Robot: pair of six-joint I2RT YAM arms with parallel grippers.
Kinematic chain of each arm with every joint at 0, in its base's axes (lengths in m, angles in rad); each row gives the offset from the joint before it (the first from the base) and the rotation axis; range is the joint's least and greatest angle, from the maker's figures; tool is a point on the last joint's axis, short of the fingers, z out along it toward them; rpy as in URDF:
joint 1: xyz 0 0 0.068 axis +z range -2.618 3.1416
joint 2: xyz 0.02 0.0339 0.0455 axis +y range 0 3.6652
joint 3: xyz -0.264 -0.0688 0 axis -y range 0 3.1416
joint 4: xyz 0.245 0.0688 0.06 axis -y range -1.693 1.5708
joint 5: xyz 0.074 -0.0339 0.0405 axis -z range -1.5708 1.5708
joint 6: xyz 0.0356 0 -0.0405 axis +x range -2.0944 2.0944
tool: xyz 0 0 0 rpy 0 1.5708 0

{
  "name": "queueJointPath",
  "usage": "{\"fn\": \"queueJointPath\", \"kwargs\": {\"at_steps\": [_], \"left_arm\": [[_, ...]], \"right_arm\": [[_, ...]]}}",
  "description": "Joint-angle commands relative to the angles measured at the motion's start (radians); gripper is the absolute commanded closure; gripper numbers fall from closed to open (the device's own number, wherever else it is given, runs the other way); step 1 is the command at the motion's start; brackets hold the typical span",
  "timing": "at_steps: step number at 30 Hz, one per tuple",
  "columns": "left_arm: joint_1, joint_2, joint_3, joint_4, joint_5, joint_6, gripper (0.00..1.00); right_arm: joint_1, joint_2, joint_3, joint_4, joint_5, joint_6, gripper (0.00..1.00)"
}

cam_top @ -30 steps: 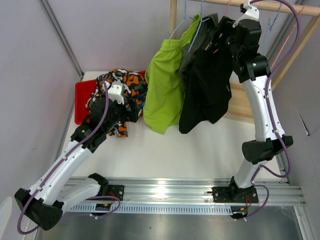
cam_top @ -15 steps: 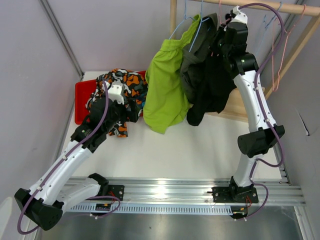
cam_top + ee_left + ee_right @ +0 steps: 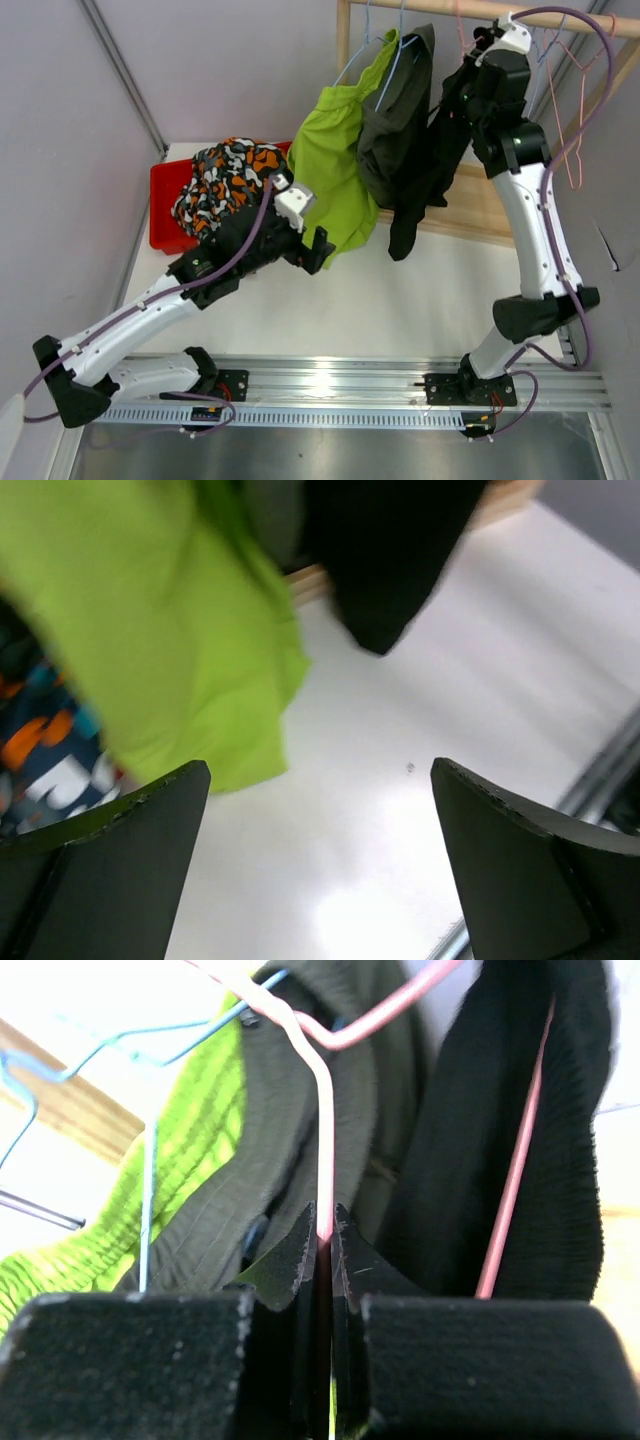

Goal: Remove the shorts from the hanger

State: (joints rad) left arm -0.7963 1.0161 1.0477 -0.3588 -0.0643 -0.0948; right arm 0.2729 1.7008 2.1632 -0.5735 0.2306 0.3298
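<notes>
1. Your right jaws are clenched on the thin pink wire hanger (image 3: 322, 1140), up among the hanging garments.
2. Your left jaws gape wide and empty, near the lime green fabric shorts (image 3: 335, 170).
3. The black fabric shorts (image 3: 440, 150) hang beside the dark grey-olive fabric shorts (image 3: 395, 120), above the white worktop (image 3: 420, 300).

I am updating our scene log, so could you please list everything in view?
lime shorts: one, lime green, leftmost on the rack
grey-olive shorts: one, dark grey-olive, next along
black shorts: one, black, hanging rightmost
patterned shorts: heap, orange-black-white, in the bin
bin: one, red, table's far left
blue hangers: at least two, blue, carrying lime and grey-olive shorts
pink hanger: one, pink, beside the black shorts
spare hangers: a few, blue and pink, rail's right end
rack: one, pale wood, at the back
table: one, white
left end effector: one, black, open by the lime hem
right end effector: one, black, shut on the pink hanger
</notes>
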Motion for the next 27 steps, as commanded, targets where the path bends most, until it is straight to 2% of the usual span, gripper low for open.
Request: {"fn": "queueJointPath", "kwargs": {"at_steps": [1, 7, 10, 18, 23, 25, 26, 27], "left_arm": [[-0.125, 0.042, 0.118, 0.043, -0.026, 0.033, 0.01], [-0.306, 0.194, 0.285, 0.124, -0.046, 0.035, 0.01], [-0.354, 0.295, 0.408, 0.155, -0.049, 0.043, 0.01], [-0.389, 0.466, 0.598, 0.228, 0.037, 0.023, 0.01], [-0.451, 0.533, 0.604, 0.329, 0.017, 0.058, 0.01], [-0.454, 0.515, 0.58, 0.381, 0.027, 0.052, 0.01], [-0.455, 0.501, 0.493, 0.476, 0.018, 0.049, 0.01], [-0.455, 0.492, 0.473, 0.497, 0.006, 0.044, 0.01]], "right_arm": [[0.019, -0.211, -0.009, 0.038, 0.03, -0.023, 1.0], [0.045, -0.361, -0.19, 0.061, 0.023, 0.028, 1.0], [0.046, -0.389, -0.27, 0.105, -0.02, 0.052, 1.0], [0.069, -0.394, -0.325, 0.127, -0.048, 0.13, 1.0], [0.089, -0.418, -0.348, 0.136, -0.042, 0.202, 1.0], [0.094, -0.435, -0.358, 0.142, -0.051, 0.206, 1.0], [0.095, -0.438, -0.358, 0.135, -0.037, 0.212, 1.0], [0.095, -0.447, -0.368, 0.142, -0.043, 0.215, 1.0]]}}
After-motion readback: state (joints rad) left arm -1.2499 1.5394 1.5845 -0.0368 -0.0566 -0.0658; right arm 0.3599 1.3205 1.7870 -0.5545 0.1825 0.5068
